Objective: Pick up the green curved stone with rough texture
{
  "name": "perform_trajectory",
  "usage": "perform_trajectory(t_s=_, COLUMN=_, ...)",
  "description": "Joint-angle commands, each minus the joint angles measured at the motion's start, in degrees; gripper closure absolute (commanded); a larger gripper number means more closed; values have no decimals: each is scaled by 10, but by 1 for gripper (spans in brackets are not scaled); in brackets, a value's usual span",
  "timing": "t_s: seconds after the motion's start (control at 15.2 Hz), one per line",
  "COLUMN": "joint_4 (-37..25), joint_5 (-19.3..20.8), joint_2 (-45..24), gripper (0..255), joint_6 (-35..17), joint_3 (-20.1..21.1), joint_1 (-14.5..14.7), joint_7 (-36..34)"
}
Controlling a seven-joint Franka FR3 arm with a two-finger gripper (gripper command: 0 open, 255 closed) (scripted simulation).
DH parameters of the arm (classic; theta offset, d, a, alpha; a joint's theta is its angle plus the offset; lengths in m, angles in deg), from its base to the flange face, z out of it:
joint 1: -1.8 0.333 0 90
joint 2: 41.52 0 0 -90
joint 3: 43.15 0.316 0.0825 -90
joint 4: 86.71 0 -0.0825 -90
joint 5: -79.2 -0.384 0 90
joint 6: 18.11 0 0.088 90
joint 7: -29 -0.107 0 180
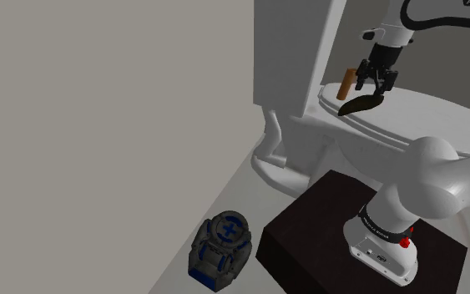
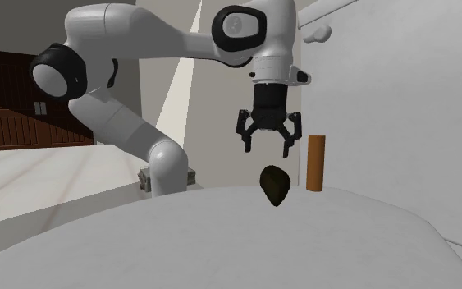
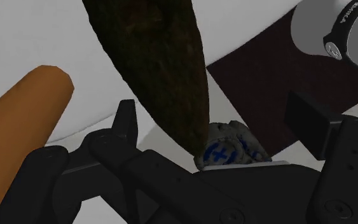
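Observation:
A dark, rough, curved stone (image 1: 363, 104) of brownish-green colour rests on the white toilet lid (image 1: 425, 117). In the second exterior view the stone (image 2: 276, 186) sits just below my gripper (image 2: 267, 149), with a small gap between them. My gripper (image 1: 376, 83) hangs over it, open, fingers spread and touching nothing. In the wrist view the stone (image 3: 158, 57) runs lengthwise between the two fingers, whose left fingertip (image 3: 125, 121) stands clear of it.
An orange cylinder (image 2: 316, 162) stands upright on the lid close beside the stone, also seen as the cylinder (image 1: 346, 85). The toilet tank (image 1: 295, 50) rises behind. On the floor lies a grey-blue object (image 1: 221, 246) beside the dark stand (image 1: 308, 225).

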Motion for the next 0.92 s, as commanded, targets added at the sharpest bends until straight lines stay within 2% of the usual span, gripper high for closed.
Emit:
perform_trajectory(t_s=0.0, joint_4=-22, joint_5=21, joint_2=-21, gripper=0, joint_6=-16, joint_3=-45, joint_1=28, joint_7=77)
perform_trajectory(t_s=0.53, joint_4=28, joint_5=45, joint_2=-20, gripper=0, joint_6=-70, joint_3=-77, joint_1=26, joint_7=82)
perform_trajectory(t_s=0.66, joint_4=28, joint_5=45, joint_2=-20, gripper=0, joint_6=-70, joint_3=-77, joint_1=26, joint_7=82)
perform_trajectory(t_s=0.73, joint_4=29, joint_5=45, joint_2=-20, gripper=255, joint_6=-70, joint_3=-76, joint_1=26, joint_7=82)
perform_trajectory(t_s=0.86, joint_4=28, joint_5=45, joint_2=-20, gripper=255, joint_6=-70, joint_3=-76, joint_1=26, joint_7=82)
